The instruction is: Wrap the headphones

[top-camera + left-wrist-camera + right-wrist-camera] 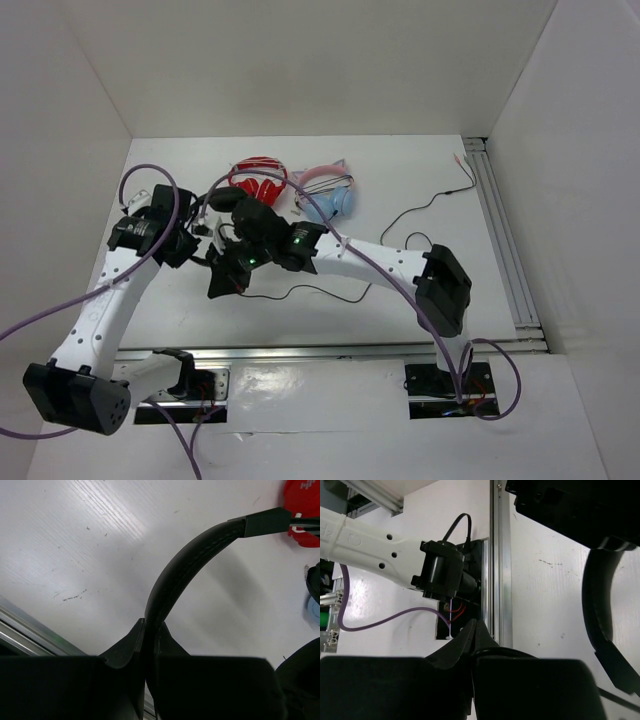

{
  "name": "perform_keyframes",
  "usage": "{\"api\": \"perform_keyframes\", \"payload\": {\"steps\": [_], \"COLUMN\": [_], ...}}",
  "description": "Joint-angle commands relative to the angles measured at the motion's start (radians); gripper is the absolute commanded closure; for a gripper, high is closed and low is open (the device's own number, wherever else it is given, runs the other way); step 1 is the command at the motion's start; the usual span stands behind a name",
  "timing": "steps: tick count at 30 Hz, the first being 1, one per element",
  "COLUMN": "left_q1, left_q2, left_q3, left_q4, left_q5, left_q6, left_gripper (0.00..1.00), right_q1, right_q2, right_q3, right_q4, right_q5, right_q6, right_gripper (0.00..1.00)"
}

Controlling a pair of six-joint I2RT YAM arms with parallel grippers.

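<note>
The left gripper (pixel 150 636), at the table's (pixel 400 160) left side, was clamped on the padded headband (pixel 200 545) of the black headphones (pixel 228 200), which sat lifted near the table's middle-left, between the two wrists. Just to its right, the right gripper (pixel 472 632) had its jaws pressed together, apparently pinching the thin black cable (pixel 437 199) where it left the headset. Behind them, the red headphones (pixel 260 172) lay near the back wall, with the cat-ear headphones (pixel 330 198) beside them. From the grippers the cable trailed loosely across the white surface toward the far right rail (pixel 500 240).
</note>
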Motion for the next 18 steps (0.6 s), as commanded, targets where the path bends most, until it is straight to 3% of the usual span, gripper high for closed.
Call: {"api": "perform_keyframes", "payload": {"steps": [1,10,15,18], "left_q1": [-0.011,-0.137,-0.328,-0.376], "left_q2": [0.001,0.022,0.053,0.086], "left_q3": [-0.023,-0.142,-0.113,-0.113], "left_q4": [0.071,0.177,0.186,0.213], "left_q5": [-0.090,-0.079,-0.098,0.002], "left_q6": [-0.046,0.126,0.238,0.386], "left_gripper": [1.00,1.00,1.00,1.00], "right_q1": [0.008,-0.104,-0.192,-0.236], "right_q2": [-0.010,-0.056,-0.065,-0.110], "right_q3": [0.059,0.102,0.137,0.137], "right_q4": [0.037,-0.056,-0.210,-0.318], "right_q5": [-0.106,-0.129,-0.149,-0.149], "right_q6": [0.003,-0.007,-0.053,-0.138], "right_gripper": [1.00,1.00,1.00,1.00]}}
